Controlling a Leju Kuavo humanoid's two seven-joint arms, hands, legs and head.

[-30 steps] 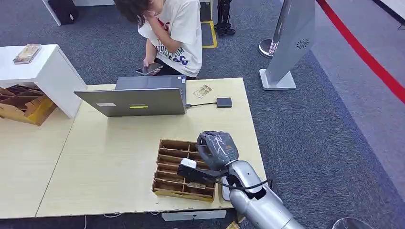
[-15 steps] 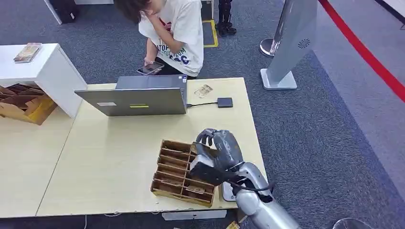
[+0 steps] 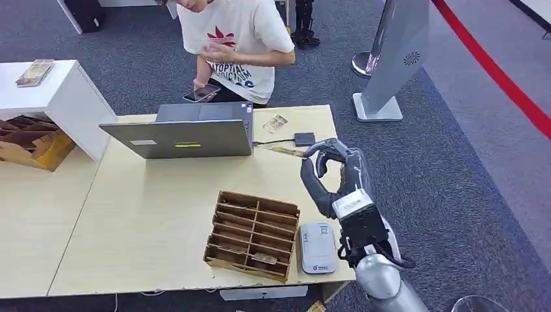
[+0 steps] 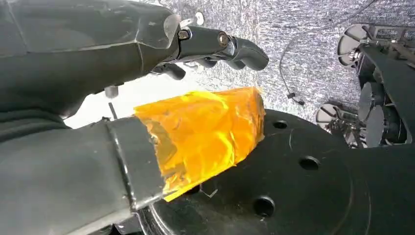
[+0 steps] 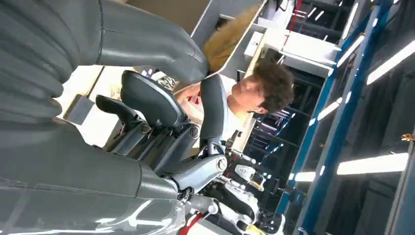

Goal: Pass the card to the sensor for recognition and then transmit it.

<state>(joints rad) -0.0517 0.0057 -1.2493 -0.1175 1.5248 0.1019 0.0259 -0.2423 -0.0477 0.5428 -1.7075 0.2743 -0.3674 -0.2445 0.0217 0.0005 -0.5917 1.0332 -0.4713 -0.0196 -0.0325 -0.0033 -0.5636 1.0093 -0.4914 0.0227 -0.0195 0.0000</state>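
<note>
My right hand [image 3: 334, 175] is raised over the right side of the table, pinching a thin tan card [image 3: 286, 151] that sticks out toward the laptop. The card hangs just short of a small black sensor box [image 3: 304, 138], which is wired to the laptop. In the right wrist view the card [image 5: 230, 36] shows edge-on between the thumb and a dark finger of my right hand [image 5: 161, 112]. The wooden compartment tray [image 3: 252, 234] lies below the hand with cards in its near slots. My left hand [image 4: 98, 73] hangs over the floor holding nothing, its thumb wrapped in orange tape.
A grey flat device [image 3: 317, 248] lies beside the tray at the table's [image 3: 149, 208] front edge. A laptop [image 3: 182, 136] stands at the back, a loose card [image 3: 275, 123] to the right of it. A person [image 3: 234, 39] holding a phone sits beyond the table. A grey kiosk stand [image 3: 396, 52] is far right.
My right hand has lifted out of the wooden tray and swung away toward the black sensor box with the card. The person behind the table has straightened up.
</note>
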